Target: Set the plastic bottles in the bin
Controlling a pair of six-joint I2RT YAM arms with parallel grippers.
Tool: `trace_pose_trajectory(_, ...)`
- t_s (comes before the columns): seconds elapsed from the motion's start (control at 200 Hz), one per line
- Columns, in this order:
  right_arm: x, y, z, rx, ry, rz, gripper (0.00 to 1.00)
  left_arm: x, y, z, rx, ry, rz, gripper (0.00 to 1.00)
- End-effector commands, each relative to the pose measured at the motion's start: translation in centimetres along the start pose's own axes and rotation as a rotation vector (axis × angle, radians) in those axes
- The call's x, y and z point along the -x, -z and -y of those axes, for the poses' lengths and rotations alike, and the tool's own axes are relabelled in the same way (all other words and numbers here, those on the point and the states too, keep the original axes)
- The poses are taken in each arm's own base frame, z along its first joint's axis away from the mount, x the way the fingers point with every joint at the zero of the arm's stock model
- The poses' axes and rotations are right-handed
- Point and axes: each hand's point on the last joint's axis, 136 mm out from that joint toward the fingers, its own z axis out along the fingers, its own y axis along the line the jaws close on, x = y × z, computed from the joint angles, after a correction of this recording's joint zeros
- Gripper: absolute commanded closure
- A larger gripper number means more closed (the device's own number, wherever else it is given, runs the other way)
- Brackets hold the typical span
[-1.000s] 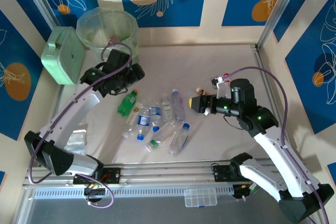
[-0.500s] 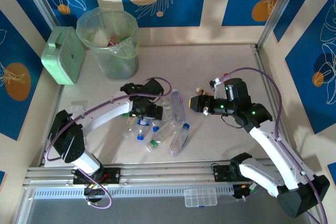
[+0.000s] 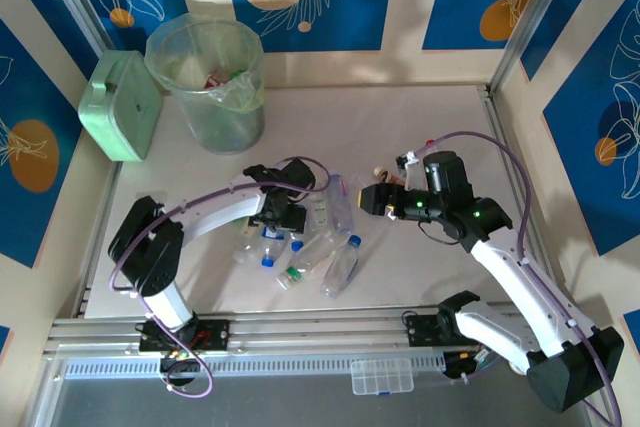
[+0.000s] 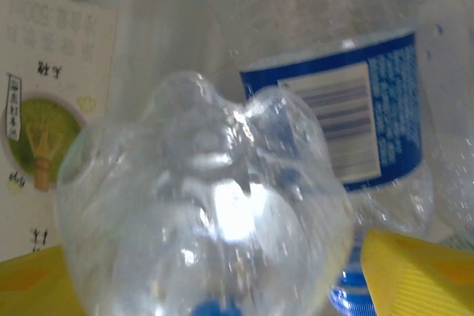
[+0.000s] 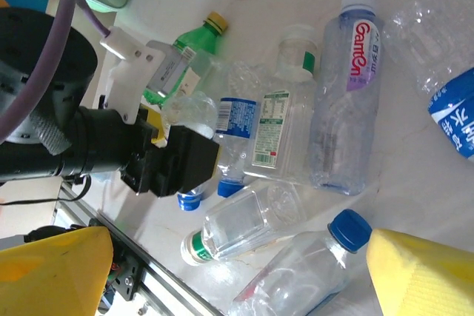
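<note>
Several plastic bottles [image 3: 318, 239] lie in a pile at the table's middle. The bin [image 3: 205, 77], pale green with a bag liner, stands at the back left. My left gripper [image 3: 280, 215] is down in the pile, open, its yellow fingers [image 4: 415, 271] either side of a clear bottle's [image 4: 200, 205] base. A blue-labelled bottle [image 4: 355, 123] lies just beyond it. My right gripper [image 3: 372, 197] hovers open at the pile's right side, nothing between its fingers. Below it are a green-capped bottle [image 5: 244, 223] and a blue-capped one [image 5: 311, 271]; a green bottle [image 5: 189, 38] lies at the pile's left.
A mint-green box [image 3: 120, 107] leans by the bin at the left wall. The metal rail [image 3: 300, 332] runs along the near edge, with a small clear parts case [image 3: 380, 377] in front. Walls close in the table's sides.
My left arm swung from the bin down to the pile and settled around a clear bottle. The right gripper stayed open and barely shifted.
</note>
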Motion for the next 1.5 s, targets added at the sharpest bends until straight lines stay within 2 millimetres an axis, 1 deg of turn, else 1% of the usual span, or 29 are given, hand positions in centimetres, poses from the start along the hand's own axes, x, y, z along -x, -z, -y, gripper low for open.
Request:
trace_pose_trajectory(0.0,-0.1,0.1,-0.4,0.029,-0.005,0.006,0.11,0.4,-0.7,-0.3,0.004,0.014,0.005,0.20)
trace_pose_trajectory(0.12,-0.1,0.0,-0.2,0.027,-0.002,0.007,0.10,0.2,-1.7,-0.4,0.016,0.016,-0.016,0.27)
trace_pose_trajectory(0.18,-0.2,-0.1,-0.3,0.035,-0.004,0.003,0.10,0.4,-1.8,-0.5,0.024,0.018,-0.019,0.31)
trace_pose_trajectory(0.325,0.0,-0.1,-0.7,0.051,0.001,0.005,0.11,1.0,-1.3,-0.7,0.023,0.020,0.003,0.42)
trace_pose_trajectory(0.425,0.1,0.1,-0.6,0.044,0.007,0.007,0.11,1.2,-0.9,-0.7,0.020,0.014,0.016,0.46)
trace_pose_trajectory(0.625,0.2,0.3,-0.8,0.044,0.011,0.007,0.11,1.4,0.1,-0.7,0.007,0.008,0.035,0.48)
trace_pose_trajectory(0.72,0.4,0.5,-1.0,0.045,0.015,0.012,0.11,1.7,1.2,-0.4,-0.025,0.002,0.049,0.48)
trace_pose_trajectory(0.785,0.5,0.7,-1.1,0.045,0.018,0.018,0.11,2.1,2.4,-0.1,-0.053,-0.007,0.070,0.48)
trace_pose_trajectory(0.865,0.7,0.9,-1.4,0.053,0.021,0.026,0.11,3.0,4.3,0.8,-0.126,-0.034,0.129,0.48)
trace_pose_trajectory(0.945,0.7,0.9,-2.1,0.091,0.024,0.029,0.11,3.8,7.0,3.2,-0.303,-0.092,0.227,0.46)
trace_pose_trajectory(1.025,0.6,0.9,-2.8,0.126,0.035,0.023,0.11,4.5,9.9,4.9,-0.454,-0.133,0.344,0.46)
trace_pose_trajectory(1.055,0.5,0.9,-3.0,0.133,0.040,0.022,0.11,4.8,11.2,5.2,-0.494,-0.146,0.391,0.46)
trace_pose_trajectory(1.155,0.5,1.1,-3.3,0.138,0.052,0.028,0.11,5.5,14.4,5.6,-0.581,-0.164,0.504,0.51)
trace_pose_trajectory(1.2,0.5,1.2,-3.5,0.142,0.059,0.033,0.11,5.4,16.4,6.5,-0.677,-0.196,0.552,0.50)
trace_pose_trajectory(1.255,0.5,1.4,-3.7,0.148,0.066,0.041,0.11,5.4,19.4,7.6,-0.809,-0.247,0.641,0.50)
trace_pose_trajectory(1.325,0.6,1.7,-3.8,0.152,0.075,0.053,0.11,5.6,22.7,7.8,-0.884,-0.281,0.755,0.51)
trace_pose_trajectory(1.47,0.9,2.5,-4.3,0.168,0.095,0.086,0.11,6.4,27.8,7.1,-0.992,-0.300,0.906,0.54)
trace_pose_trajectory(1.495,0.8,2.6,-4.4,0.172,0.099,0.089,0.11,6.5,29.0,6.9,-1.029,-0.297,0.949,0.54)
